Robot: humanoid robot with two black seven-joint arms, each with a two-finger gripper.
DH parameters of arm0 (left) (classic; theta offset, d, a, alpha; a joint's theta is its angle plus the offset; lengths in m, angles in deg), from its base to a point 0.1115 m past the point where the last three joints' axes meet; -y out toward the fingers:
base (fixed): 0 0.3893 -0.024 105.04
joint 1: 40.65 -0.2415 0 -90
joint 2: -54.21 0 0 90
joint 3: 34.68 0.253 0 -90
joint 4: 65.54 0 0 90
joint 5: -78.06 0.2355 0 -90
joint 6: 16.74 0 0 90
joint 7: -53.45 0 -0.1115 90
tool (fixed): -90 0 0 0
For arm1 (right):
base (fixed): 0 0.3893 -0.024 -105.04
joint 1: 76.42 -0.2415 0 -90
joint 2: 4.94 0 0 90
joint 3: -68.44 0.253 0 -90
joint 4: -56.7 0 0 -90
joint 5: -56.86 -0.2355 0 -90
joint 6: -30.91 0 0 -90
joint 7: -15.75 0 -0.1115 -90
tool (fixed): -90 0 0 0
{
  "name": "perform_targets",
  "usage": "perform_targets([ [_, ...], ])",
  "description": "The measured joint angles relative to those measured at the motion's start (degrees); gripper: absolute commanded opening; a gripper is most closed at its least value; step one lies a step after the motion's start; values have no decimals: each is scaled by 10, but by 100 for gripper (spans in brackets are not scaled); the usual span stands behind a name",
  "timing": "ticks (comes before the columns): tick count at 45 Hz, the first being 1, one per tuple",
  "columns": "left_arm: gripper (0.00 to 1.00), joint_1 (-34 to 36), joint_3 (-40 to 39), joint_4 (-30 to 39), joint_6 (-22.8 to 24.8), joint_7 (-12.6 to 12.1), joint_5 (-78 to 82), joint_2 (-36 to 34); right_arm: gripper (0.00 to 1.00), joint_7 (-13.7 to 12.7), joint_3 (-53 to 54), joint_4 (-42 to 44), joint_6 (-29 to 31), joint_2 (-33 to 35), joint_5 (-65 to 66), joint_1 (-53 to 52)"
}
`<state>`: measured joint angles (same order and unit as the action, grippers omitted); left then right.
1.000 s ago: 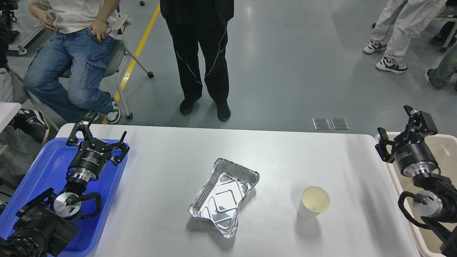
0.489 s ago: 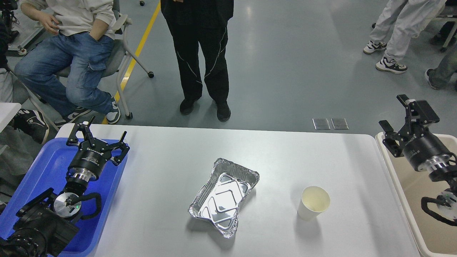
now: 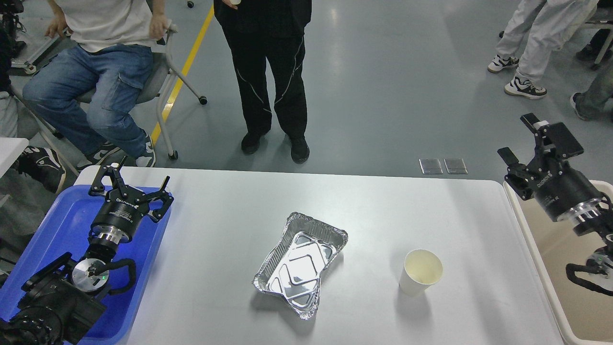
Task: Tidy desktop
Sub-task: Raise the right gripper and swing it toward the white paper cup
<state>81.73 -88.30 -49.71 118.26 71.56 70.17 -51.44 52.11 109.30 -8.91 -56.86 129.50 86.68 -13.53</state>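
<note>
The white desktop [image 3: 225, 225] fills the lower view. A crumpled foil tray [image 3: 300, 265] lies empty near its middle. A white paper cup [image 3: 421, 272] stands upright to the tray's right. My left gripper [image 3: 131, 184] is open and empty above the far end of the blue tray [image 3: 57, 225]. My right gripper [image 3: 519, 139] is open and empty, raised beyond the far end of the beige bin [image 3: 550, 249], well right of the cup.
The blue tray sits at the desktop's left edge and the beige bin at its right edge. A person in black [image 3: 268, 72] stands just beyond the far edge. A seated person [image 3: 96, 81] is at far left; others' legs [image 3: 531, 43] show at far right.
My right gripper has risen and moved away from the desktop, toward the far right, staying open. My left arm has not moved. The seated person shifted.
</note>
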Motion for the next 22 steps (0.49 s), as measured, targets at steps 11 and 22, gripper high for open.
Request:
perform_targets([
  [11, 100, 0, 0, 0, 0, 0, 0, 0, 100, 1, -7, -51, 0, 23, 90, -2],
  [22, 100, 0, 0, 0, 0, 0, 0, 0, 100, -15, -16, -79, 0, 38, 150, -11],
])
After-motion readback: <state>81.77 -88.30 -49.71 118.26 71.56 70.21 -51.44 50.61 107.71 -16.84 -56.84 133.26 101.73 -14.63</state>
